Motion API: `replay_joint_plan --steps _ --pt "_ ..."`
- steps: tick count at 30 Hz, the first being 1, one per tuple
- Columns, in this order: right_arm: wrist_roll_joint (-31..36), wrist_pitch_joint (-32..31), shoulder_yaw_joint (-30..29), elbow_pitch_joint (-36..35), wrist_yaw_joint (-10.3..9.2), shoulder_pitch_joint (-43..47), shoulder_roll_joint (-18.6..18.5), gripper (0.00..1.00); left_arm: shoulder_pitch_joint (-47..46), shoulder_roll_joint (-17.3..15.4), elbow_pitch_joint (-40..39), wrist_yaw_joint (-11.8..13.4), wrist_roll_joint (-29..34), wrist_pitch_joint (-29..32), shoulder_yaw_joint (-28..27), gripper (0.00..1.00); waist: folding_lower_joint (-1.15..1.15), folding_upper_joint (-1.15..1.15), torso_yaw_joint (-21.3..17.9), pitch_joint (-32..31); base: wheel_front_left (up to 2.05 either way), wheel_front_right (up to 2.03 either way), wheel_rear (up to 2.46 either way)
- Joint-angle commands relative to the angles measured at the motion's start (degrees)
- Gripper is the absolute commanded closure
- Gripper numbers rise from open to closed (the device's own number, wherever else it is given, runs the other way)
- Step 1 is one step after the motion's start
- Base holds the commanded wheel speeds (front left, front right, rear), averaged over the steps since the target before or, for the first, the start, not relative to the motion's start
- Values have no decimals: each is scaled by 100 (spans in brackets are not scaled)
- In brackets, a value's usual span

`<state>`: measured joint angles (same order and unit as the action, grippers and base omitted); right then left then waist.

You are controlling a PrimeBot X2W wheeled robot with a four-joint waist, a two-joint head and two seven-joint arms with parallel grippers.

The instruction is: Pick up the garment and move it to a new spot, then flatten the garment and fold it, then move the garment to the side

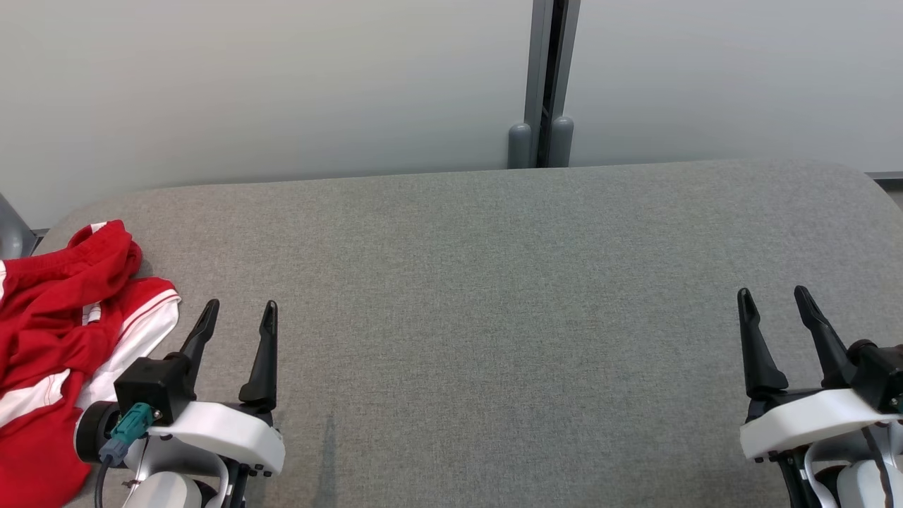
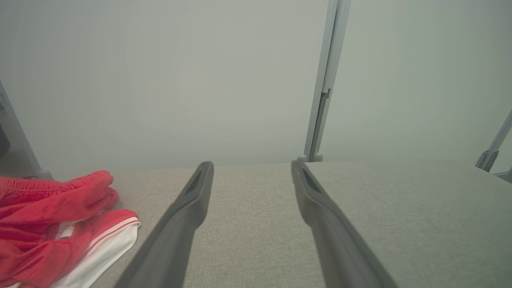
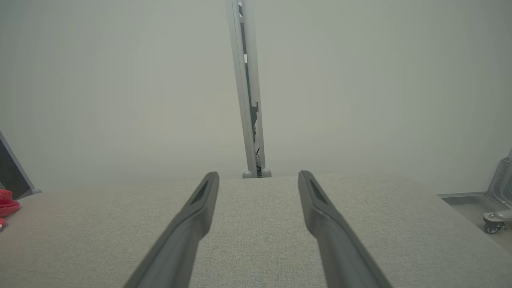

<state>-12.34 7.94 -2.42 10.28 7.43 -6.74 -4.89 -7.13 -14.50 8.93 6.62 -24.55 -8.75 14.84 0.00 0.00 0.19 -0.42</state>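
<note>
A crumpled red garment [image 1: 56, 339] with white stripes lies bunched at the left edge of the grey fabric surface [image 1: 508, 296]. In the left wrist view the garment [image 2: 52, 224] sits at the lower left, and a scrap of the garment [image 3: 6, 202] peeks in at the left edge of the right wrist view. My left gripper [image 1: 240, 314] hovers just right of the cloth, open, with nothing between its fingers. Far across the surface at the lower right, my right gripper [image 1: 776, 300] is also open and empty.
A pale wall runs behind the surface, with a grey vertical post [image 1: 543, 85] standing at its far edge. A wheeled metal frame [image 3: 496, 200] stands on the floor off the right end. The surface's far corners are rounded.
</note>
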Motion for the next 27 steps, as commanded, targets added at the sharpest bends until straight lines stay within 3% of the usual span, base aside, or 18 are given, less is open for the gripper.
replay_joint_plan --steps 1,18,27 --pt "145 72 -5 -63 9 28 -14 0 28 -63 -42 34 123 19 -25 0 0 0 -1 3 0 0 0" --pt "671 352 -55 -175 10 202 98 0 74 -173 -15 150 602 109 1 0 0 0 -8 26 0 0 0" --pt "529 347 -125 -159 10 236 140 0 92 -104 -9 132 417 126 -47 0 0 0 -19 30 0 0 0"
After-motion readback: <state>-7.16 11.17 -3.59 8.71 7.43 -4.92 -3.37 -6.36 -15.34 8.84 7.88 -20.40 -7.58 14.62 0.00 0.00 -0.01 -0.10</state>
